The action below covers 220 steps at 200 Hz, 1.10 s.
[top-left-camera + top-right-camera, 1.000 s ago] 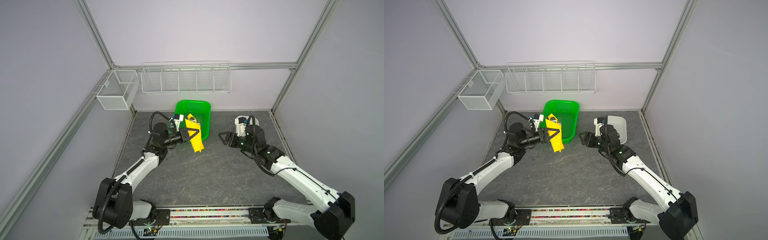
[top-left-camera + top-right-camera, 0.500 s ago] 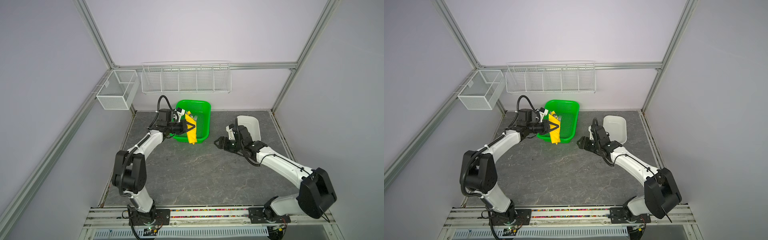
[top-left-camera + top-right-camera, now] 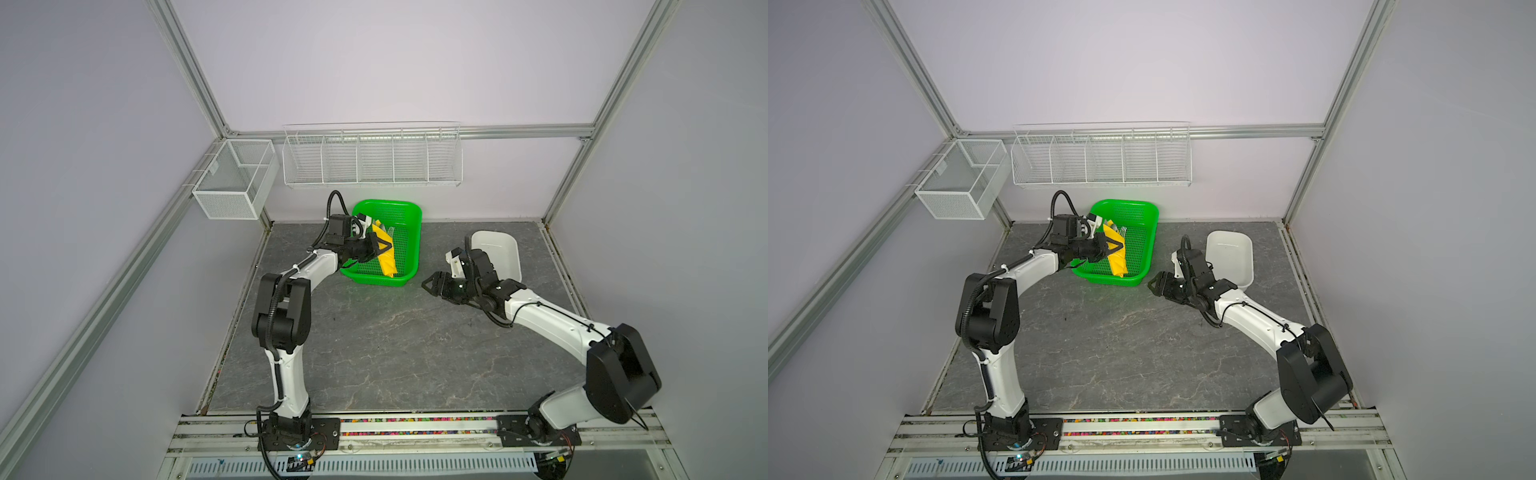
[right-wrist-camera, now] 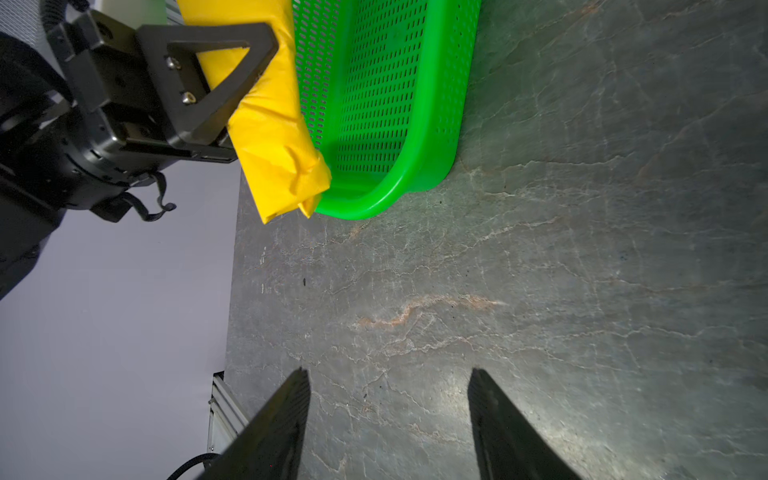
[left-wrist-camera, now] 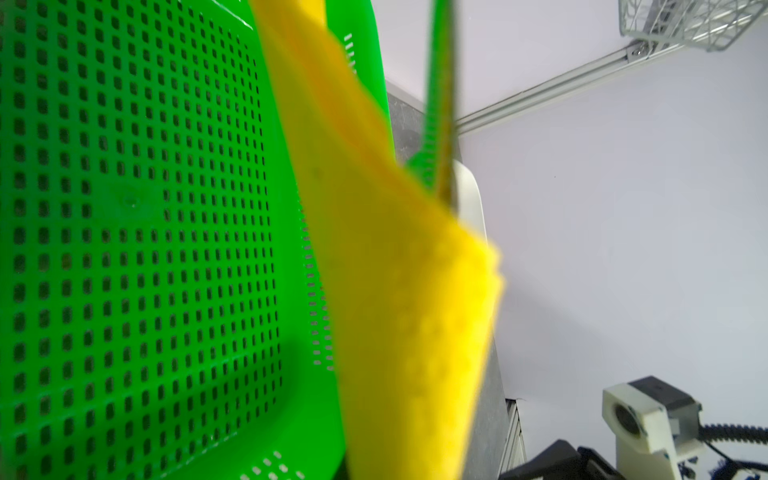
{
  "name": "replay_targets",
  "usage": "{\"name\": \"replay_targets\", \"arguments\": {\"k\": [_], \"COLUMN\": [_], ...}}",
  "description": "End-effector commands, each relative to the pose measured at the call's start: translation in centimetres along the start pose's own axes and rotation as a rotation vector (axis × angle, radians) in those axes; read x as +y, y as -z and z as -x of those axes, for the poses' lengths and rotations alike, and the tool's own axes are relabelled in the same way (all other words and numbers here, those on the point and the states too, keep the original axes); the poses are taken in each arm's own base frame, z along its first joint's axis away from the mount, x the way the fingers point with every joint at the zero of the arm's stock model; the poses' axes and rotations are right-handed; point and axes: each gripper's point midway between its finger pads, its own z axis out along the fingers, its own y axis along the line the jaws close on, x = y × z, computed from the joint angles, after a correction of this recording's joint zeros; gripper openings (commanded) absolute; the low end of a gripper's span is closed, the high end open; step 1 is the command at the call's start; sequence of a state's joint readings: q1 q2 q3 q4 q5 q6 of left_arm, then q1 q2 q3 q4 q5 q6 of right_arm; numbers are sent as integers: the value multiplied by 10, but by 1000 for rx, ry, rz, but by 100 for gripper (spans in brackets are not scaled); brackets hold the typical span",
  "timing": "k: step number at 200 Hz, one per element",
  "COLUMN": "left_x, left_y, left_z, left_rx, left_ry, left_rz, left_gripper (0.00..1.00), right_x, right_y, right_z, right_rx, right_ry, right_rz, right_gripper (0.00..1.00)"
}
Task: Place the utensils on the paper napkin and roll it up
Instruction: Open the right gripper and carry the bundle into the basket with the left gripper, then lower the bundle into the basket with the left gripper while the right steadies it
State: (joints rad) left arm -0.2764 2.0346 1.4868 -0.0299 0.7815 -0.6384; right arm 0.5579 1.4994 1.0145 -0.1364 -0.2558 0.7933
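So in both top views the left gripper (image 3: 380, 249) is clamped tight on the paper napkin (image 3: 385, 259), which is rolled into a yellow tube and held over the green basket (image 3: 409, 245), with its lower end by the front rim. In a top view the utensils (image 3: 1122, 230) only show as some silver fork tines at the roll's far end. The right gripper (image 3: 430, 286) hangs over the table (image 3: 395, 353) between the basket and a white tub (image 3: 505, 253), jaws apart, nothing in them. Left wrist cam is mostly blurry yellow napkin (image 5: 399, 291) against the basket floor (image 5: 145, 208), with a shiny metal strip (image 5: 440, 104) poking out. Right wrist cam shows its own fingers (image 4: 286, 415) spread wide over bare table, and the other gripper pinching the roll (image 4: 278, 158) beside the basket rim.
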Motion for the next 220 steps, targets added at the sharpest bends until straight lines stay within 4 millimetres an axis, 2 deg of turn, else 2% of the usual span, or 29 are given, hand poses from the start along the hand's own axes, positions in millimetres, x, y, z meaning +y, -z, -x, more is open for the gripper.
{"name": "replay_targets", "arguments": {"k": [1, 25, 48, 90, 121, 166, 220], "left_x": [-1, 15, 23, 44, 42, 39, 12], "left_y": [-6, -12, -20, -30, -37, -30, -19], "left_z": [24, 27, 27, 3, -26, -64, -111], "left_rx": [-82, -123, -124, -48, 40, 66, 50], "left_ry": [27, 66, 93, 80, 60, 123, 152], "left_rz": [-42, -19, -27, 39, 28, -18, -56], "left_gripper": [0, 0, 0, 0, 0, 0, 0], "right_x": [5, 5, 4, 4, 1, -9, -25], "right_y": [0, 1, 1, 3, 7, 13, 23], "right_z": [4, 3, 2, 2, 0, -5, -3], "right_rx": [-11, -12, -12, -16, -20, -21, -48], "right_ry": [-25, -26, -26, -25, -18, -5, -24], "right_rz": [34, 34, 33, 32, 17, -23, -72], "right_gripper": [64, 64, 63, 63, 64, 63, 63]}}
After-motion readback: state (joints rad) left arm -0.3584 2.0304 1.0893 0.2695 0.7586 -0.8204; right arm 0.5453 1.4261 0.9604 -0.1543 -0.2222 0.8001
